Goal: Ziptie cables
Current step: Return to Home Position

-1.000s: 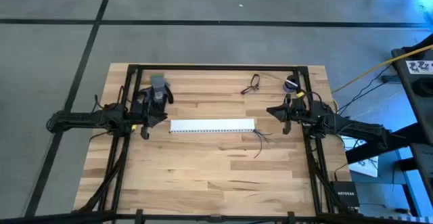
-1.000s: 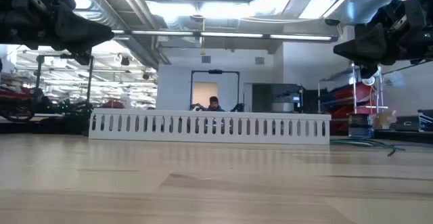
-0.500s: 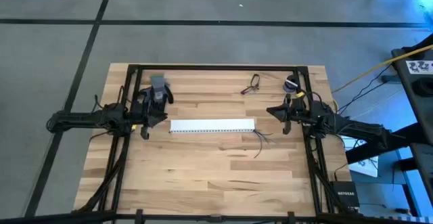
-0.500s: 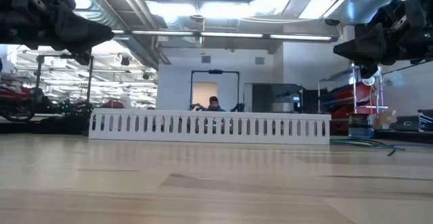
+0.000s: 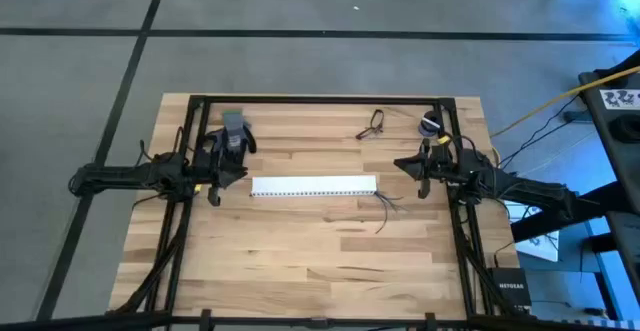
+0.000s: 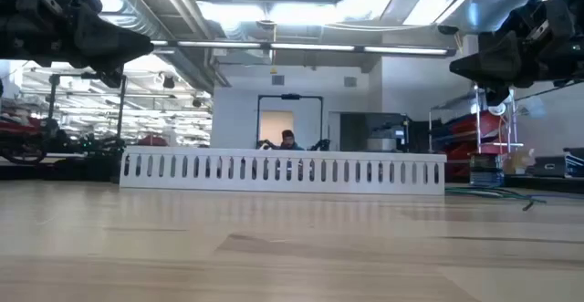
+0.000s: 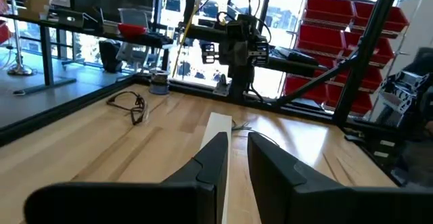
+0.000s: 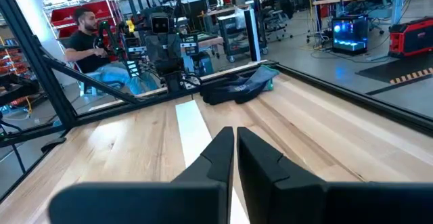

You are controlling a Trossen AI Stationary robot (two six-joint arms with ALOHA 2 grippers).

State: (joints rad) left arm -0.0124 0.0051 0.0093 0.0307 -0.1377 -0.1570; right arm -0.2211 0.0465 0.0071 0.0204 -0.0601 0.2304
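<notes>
a pale wood-plank table [image 5: 300, 261] with a black frame stands on a grey floor crossed by dark tape lines. a white slotted duct [image 5: 313, 185] lies flat near the table's middle. the cables [image 5: 384, 207] show only as thin dark strands splaying onto the wood at the duct's right end.

the left gripper [image 5: 238, 172] hangs above the table off the duct's left end. its fingers [image 7: 211, 162] are slightly parted and grasp nothing. the right gripper [image 5: 401, 164] hangs off the duct's right end. its fingers [image 8: 220, 149] are pressed almost together, also on nothing.

a dark box [image 5: 509, 289] on the floor by the table's right corner reads netgear. a sheet of black-and-white markers [image 5: 620, 98] lies on a dark desk at the right.

only the high view takes in the whole layout, including the eyeglasses [image 5: 372, 124], a small roll [image 5: 431, 125] and a grey-green bundle [image 5: 233, 121] along the far edge. the low view adds the duct's row of slots, a bright ceiling with ducting and a person [image 6: 288, 140] by a far doorway. the left wrist view shows red bins [image 7: 338, 28] on shelving. the right wrist view shows a seated person [image 8: 84, 31] and a blue-lit computer [image 8: 345, 34].
</notes>
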